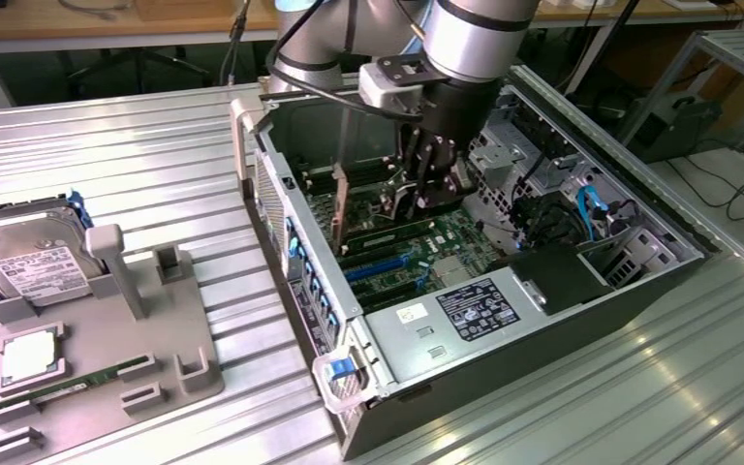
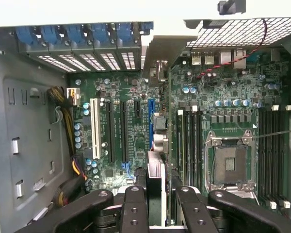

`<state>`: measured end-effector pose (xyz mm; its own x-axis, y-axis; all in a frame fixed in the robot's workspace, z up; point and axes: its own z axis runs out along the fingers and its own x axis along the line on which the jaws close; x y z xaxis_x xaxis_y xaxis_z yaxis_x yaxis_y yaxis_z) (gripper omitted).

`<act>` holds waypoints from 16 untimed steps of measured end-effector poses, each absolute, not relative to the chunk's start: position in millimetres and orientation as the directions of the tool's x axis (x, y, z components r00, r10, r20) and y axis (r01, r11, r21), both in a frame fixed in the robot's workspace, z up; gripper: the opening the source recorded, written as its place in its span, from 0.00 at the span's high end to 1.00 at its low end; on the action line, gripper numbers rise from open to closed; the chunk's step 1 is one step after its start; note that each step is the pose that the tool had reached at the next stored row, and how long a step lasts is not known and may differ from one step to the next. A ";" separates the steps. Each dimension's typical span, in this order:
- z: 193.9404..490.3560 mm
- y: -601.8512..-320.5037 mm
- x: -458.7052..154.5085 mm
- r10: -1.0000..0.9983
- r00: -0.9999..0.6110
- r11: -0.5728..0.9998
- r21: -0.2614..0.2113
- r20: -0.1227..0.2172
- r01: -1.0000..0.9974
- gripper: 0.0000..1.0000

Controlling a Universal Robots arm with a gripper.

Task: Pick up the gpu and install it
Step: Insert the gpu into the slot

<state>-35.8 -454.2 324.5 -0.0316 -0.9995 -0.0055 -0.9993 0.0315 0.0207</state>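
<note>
Inside case [image 1: 297, 207], gripper [image 1: 414, 197] clamping gpu [image 1: 341, 208] edge-on between its fingers [image 2: 134, 206], holding it upright over motherboard [image 2: 131, 121] slots.

No text reads clearly in either view.

- Black label [image 1: 480, 310] on the grey metal plate of the open computer case [image 1: 682, 254]: white print and small marks, none legible.
- Small white sticker [image 1: 410, 313] just beside that black label, on the same plate: a round mark, no wording legible.
- White label [image 1: 30, 266] on top of the silver hard drive [image 1: 8, 250], exterior view's left: dark lines of print, unreadable.
- Motherboard [image 2: 136, 141] in the wrist view: tiny white markings near the slots, too small to read.
</note>
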 end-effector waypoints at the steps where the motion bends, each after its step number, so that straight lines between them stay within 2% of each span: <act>1: 323.6 -454.2 -35.8 -0.999 -0.032 0.032 0.021 -0.006 -0.999 0.72; 16: 313.5 -454.2 -35.9 -0.999 -0.032 0.032 0.019 -0.006 -0.999 0.72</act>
